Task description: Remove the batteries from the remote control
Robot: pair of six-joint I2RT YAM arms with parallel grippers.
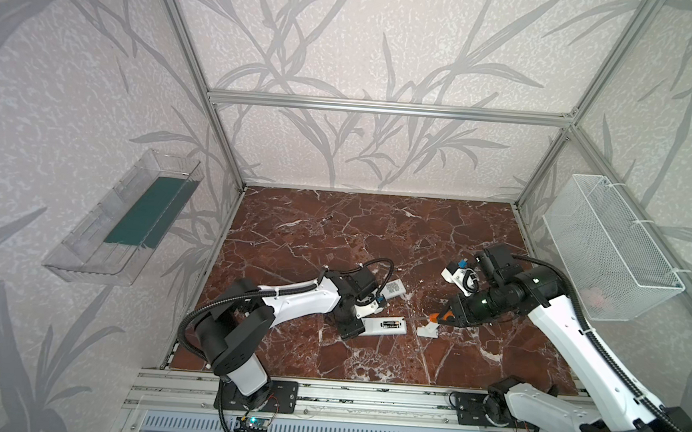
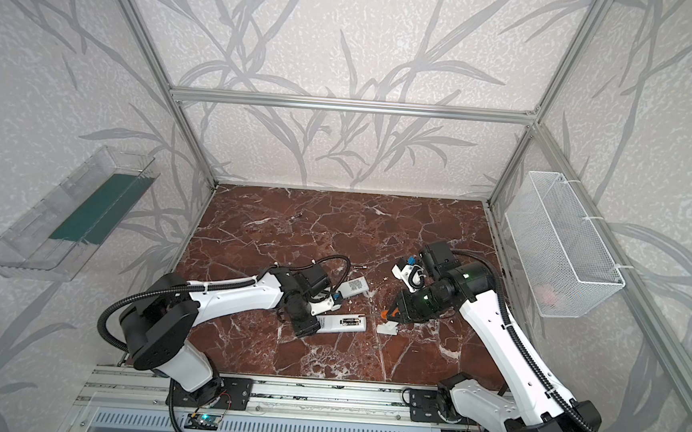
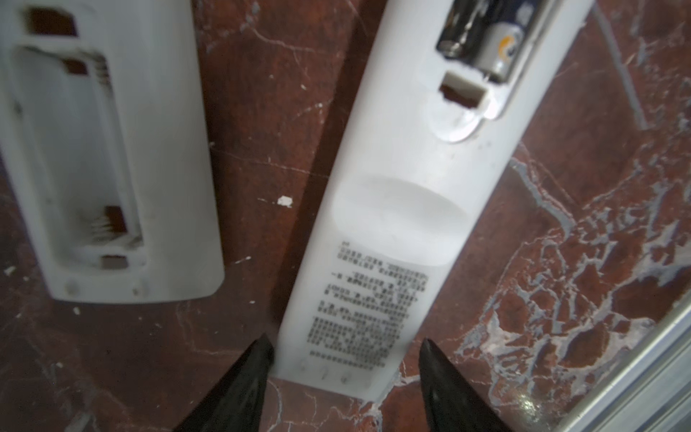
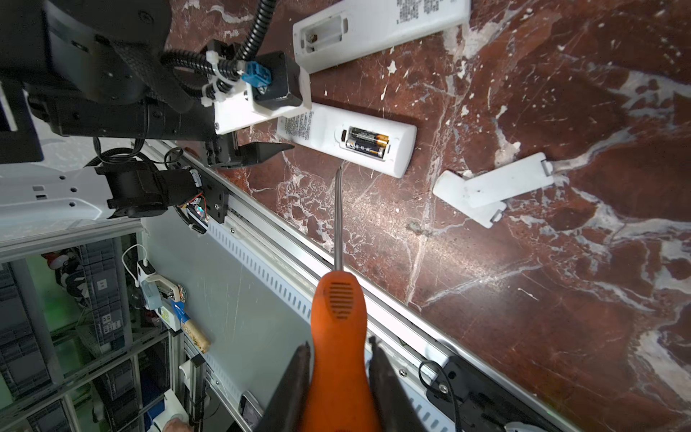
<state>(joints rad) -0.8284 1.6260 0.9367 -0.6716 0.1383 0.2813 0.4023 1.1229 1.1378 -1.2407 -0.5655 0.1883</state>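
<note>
Left arm looms closest, its left gripper spread apart, astride the end of the remote control. Two batteries sit inside it. White covers lie beside. Right gripper clamps the screwdriver, tip near the remote control.

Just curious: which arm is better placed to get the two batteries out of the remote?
Probably the right: the right fingers grip the orange screwdriver, tip aimed near the batteries. The left fingers merely straddle the remote's other end.
</note>
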